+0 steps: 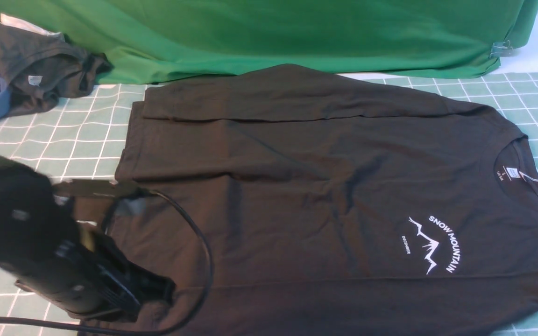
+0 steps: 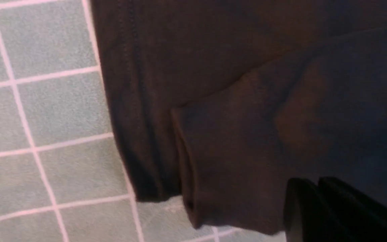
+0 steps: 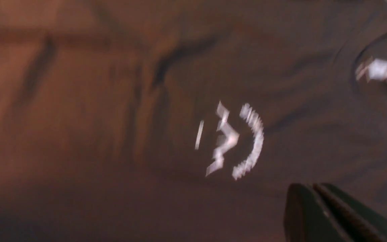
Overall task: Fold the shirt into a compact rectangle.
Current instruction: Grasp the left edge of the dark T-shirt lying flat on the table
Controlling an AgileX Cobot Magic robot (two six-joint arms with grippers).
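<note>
Shirt (image 1: 297,186) lies flat on checked surface (image 1: 87,135), collar toward right edge, far sleeve folded in. Left gripper (image 1: 157,291) clenched at near-left hem corner, pinch unconfirmed; right gripper (image 3: 314,201) clenched, empty, off to the right of the print (image 3: 233,141). Likely near-side fold: next needs a sure hem grasp.

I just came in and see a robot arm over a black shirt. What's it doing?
The robot is folding the black shirt, which lies flat on the checked cloth with its sleeves folded in. The left gripper hangs over the hem end, the right gripper off to the right of the chest print. Both are shut and seem to hold nothing.
</note>
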